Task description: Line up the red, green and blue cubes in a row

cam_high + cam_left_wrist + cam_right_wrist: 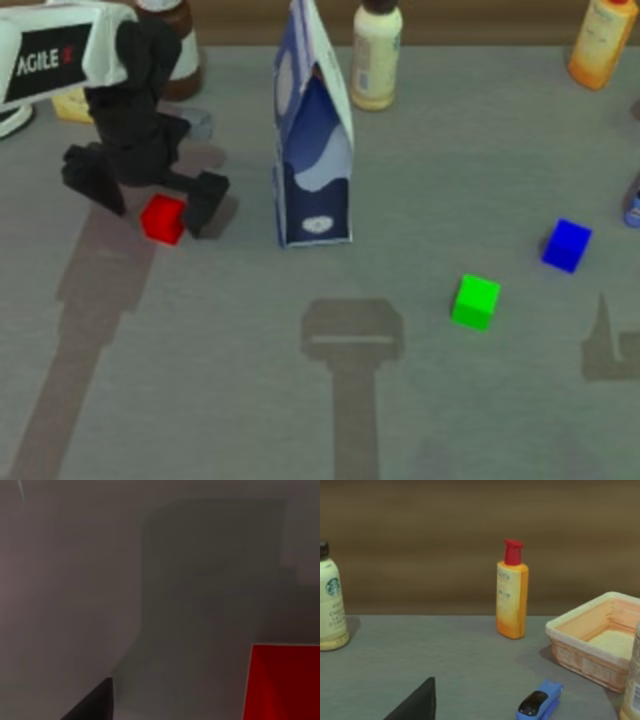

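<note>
My left gripper (158,196) is down at the table on its left side, jaws spread open with the red cube (163,219) sitting between the two black fingers (207,201), not yet squeezed. In the left wrist view the red cube (283,682) fills one corner, resting on the grey table (75,605). The green cube (475,301) sits right of centre, and the blue cube (566,245) lies near it, farther right and slightly farther back. A tall blue-and-white carton (315,150) stands between the red cube and the other two. My right gripper is outside the top view, so I cannot tell how its jaws stand.
</note>
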